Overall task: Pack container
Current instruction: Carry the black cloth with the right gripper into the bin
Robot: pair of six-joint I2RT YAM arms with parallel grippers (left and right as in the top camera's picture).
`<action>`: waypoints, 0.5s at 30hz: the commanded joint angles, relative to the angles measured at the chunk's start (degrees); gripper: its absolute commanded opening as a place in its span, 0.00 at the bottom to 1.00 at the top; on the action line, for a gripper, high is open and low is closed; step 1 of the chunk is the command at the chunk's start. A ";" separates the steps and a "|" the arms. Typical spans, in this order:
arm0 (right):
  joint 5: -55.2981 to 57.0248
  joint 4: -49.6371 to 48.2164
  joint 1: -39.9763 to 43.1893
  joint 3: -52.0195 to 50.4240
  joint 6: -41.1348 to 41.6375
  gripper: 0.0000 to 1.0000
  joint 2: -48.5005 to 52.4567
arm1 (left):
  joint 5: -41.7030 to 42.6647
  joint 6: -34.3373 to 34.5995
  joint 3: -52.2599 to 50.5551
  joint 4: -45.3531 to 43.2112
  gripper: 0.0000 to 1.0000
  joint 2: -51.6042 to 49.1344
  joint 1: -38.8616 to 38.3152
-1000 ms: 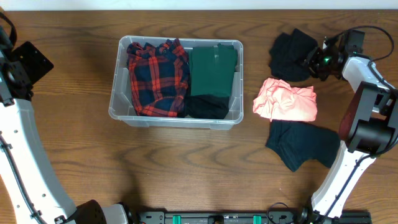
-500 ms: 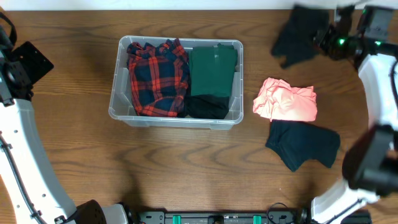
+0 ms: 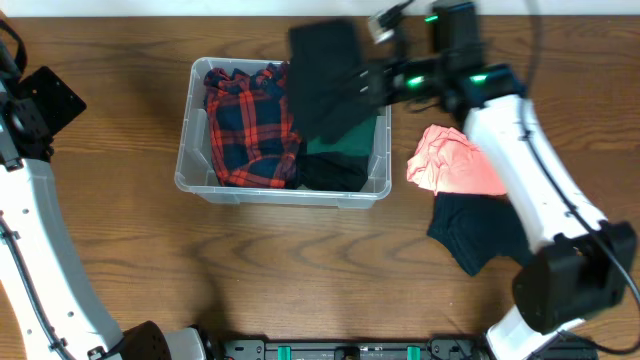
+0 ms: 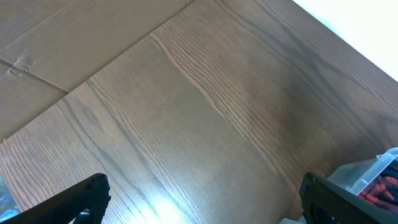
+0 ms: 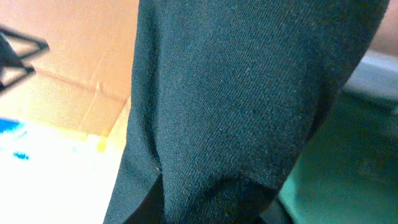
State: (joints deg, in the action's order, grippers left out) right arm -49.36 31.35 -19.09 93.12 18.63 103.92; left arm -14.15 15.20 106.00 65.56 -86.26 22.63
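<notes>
The clear plastic container (image 3: 186,160) sits left of centre on the table. It holds a red and navy plaid shirt (image 3: 250,125), a green garment (image 3: 352,135) and a dark garment (image 3: 334,172). My right gripper (image 3: 375,80) is shut on a black garment (image 3: 322,75) and holds it in the air over the container's back right part. The cloth covers the middle of the right wrist view (image 5: 249,93) and hides the fingers. My left gripper (image 4: 202,202) is open and empty above bare table left of the container; a corner of the container (image 4: 373,177) shows at the right.
A pink garment (image 3: 455,165) lies right of the container, and a dark teal garment (image 3: 480,232) lies in front of it. The left arm (image 3: 30,150) stands along the table's left edge.
My right gripper has lifted the black garment from the far right of the table and carried it left, to above the container. The left arm has not moved.
</notes>
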 commanded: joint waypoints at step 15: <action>5.07 6.45 -6.25 -4.98 -5.05 0.01 9.29 | -0.87 0.13 -0.17 0.00 0.98 -0.24 0.22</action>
State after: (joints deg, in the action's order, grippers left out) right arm -44.23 36.25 -24.05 90.17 17.15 110.80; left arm -14.15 15.20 106.00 65.56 -86.26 22.63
